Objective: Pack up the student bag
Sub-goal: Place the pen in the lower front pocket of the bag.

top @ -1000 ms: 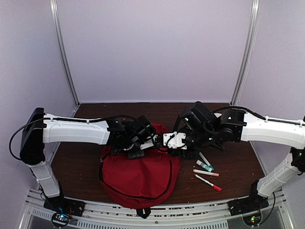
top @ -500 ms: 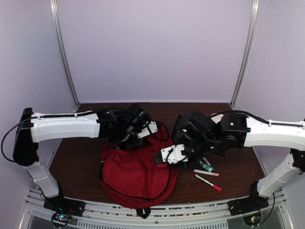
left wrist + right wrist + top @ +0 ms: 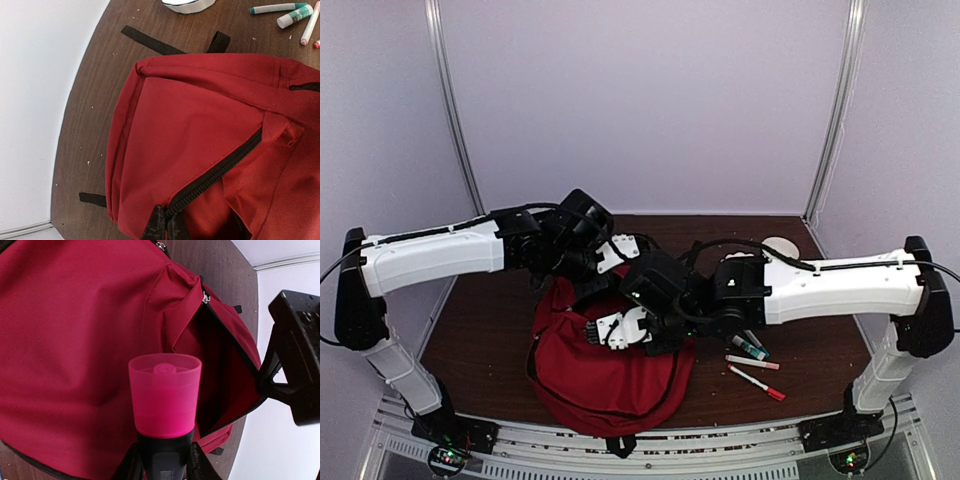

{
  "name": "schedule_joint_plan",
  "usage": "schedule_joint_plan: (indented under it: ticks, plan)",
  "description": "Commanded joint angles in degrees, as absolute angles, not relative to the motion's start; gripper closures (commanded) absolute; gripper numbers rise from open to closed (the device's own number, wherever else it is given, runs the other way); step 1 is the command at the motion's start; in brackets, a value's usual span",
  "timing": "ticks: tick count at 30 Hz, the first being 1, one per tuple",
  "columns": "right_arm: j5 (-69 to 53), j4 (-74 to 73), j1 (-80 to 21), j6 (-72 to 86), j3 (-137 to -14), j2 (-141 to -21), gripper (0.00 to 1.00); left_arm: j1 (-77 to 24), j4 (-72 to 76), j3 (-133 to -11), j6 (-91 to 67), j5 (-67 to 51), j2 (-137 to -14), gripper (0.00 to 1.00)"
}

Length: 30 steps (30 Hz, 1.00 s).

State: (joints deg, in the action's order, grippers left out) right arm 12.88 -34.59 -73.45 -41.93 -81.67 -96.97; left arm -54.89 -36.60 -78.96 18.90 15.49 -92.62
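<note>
From the top view you see the student bag [image 3: 610,385] lying flat at 6 o'clock on the table [image 3: 480,340]. Both arms meet over its upper half, but the fingers are too small to judge there. Your left wrist view settles one side: the left gripper [image 3: 162,229] has its fingers pinched together on the bag's edge, right at the black zipper [image 3: 220,167]. Only your right wrist view shows the right gripper [image 3: 162,465] clamped on a pink-capped marker [image 3: 165,395] over the red fabric, with the open pocket [image 3: 220,365] at its 3 o'clock. Loose markers [image 3: 752,362] lie at the bag's 3 o'clock and a white round object [image 3: 781,245] at 2 o'clock. Their printing is too small to read.
</note>
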Motion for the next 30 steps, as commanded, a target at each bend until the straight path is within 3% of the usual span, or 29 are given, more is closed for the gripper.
schedule_joint_plan:
  ticks: [1,15,21,26,28,30]
  plan:
    - [21.6,-25.6,-74.3,-47.6,-84.1,-101.3,0.97,-51.8,-34.4,-81.5,16.5,6.8,-90.1,1.00]
    - [33.2,-6.2,-71.6,-58.8,-84.0,-114.7,0.97,-49.7,-35.5,-81.9,15.6,0.6,-89.8,1.00]
    - [38.3,7.3,-69.6,-62.3,-81.1,-117.2,0.87,-49.7,-35.6,-81.7,15.6,-0.4,-89.5,1.00]
    - [41.7,11.4,-68.2,-62.6,-82.4,-118.8,0.84,-49.6,-35.6,-81.2,15.5,-1.0,-89.3,1.00]
    - [41.3,8.8,-68.0,-62.0,-83.3,-119.3,0.75,-49.5,-35.6,-81.2,15.3,-1.1,-89.3,1.00]
    - [41.0,8.0,-68.2,-61.4,-82.9,-119.3,0.55,-49.5,-35.6,-81.2,15.3,-1.1,-89.3,1.00]
